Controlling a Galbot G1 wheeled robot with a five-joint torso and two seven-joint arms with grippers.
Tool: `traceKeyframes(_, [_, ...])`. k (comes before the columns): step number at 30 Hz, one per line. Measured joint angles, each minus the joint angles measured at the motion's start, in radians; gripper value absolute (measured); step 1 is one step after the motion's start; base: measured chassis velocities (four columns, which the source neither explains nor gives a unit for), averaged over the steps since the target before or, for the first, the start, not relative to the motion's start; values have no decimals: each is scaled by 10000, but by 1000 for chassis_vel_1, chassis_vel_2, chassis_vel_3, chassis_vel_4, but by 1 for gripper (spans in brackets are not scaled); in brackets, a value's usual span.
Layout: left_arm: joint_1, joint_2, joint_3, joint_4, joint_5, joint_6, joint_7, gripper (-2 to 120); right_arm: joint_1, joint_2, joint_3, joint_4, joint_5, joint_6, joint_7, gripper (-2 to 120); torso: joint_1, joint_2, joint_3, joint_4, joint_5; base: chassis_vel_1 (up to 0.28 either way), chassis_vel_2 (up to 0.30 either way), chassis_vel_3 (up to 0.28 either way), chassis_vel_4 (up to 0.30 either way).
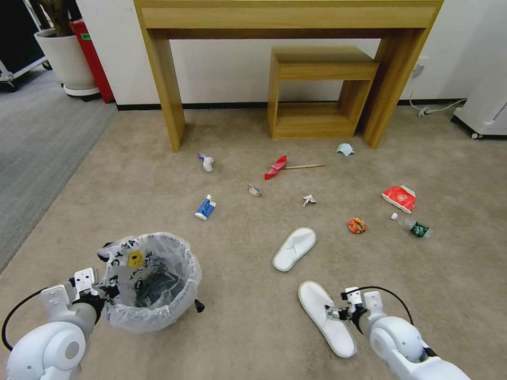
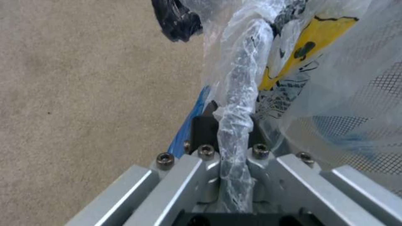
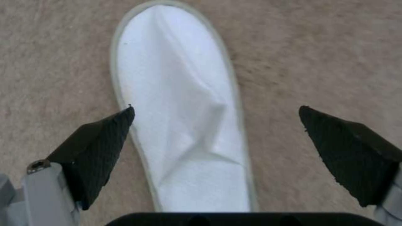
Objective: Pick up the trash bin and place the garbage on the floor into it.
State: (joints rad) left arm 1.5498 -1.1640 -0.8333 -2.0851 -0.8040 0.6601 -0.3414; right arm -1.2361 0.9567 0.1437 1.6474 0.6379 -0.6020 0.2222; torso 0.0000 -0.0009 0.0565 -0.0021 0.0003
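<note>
— Looking at the trash bin (image 1: pixel 152 282), what does it hold?

— It is a small round black bin lined with a crinkly white bag with black lettering and a yellow patch. Inside I see only the bag's dark, crumpled folds; whether any litter lies in there I cannot tell. It sits at the near left of the floor (image 1: pixel 243 338).

— And the left end effector (image 1: pixel 108 289)?

— Clamped on the bin's bag-wrapped rim (image 2: pixel 238 103); the left wrist view has the rim running straight between the closed jaws.

— The right one?

— The right end effector (image 1: pixel 331 312) hangs low over the nearer white slipper (image 3: pixel 184 110), fingers (image 3: pixel 100 147) spread wide, one on each side, not touching it.

— The remaining garbage?

— Lying on the carpet: a second slipper (image 1: pixel 294 248) just beyond, a blue-white carton (image 1: pixel 205 207), a red wrapper (image 1: pixel 275 167) touching a wooden stick (image 1: pixel 303 167), an orange packet (image 1: pixel 356 225), a red-white packet (image 1: pixel 400 198), a clear bottle (image 1: pixel 413 226) and a pale blue mask (image 1: pixel 345 149).
</note>
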Motion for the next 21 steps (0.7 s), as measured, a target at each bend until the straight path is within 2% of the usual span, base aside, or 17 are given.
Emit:
traceKeyframes(12, [-31,-80,-10,102,23,-76,-1,1,902,243,-1131,-1322,-418,599,-53,96,0,1,0,0,-2,0,0,0,0])
traceKeyframes(16, [-33,-80,-14,103,19,-119,3,1,1065,407,-1385,-1678,-567,876,-76,88,0,0,-1,0,-2,0,0,0,0])
traceKeyframes(21, [-33,-90,-17,110,18,-174,37,1,1275,622,-1687,-2052,-692,1202,-106,68,0,0,-1,0,-3,0,0,0,0])
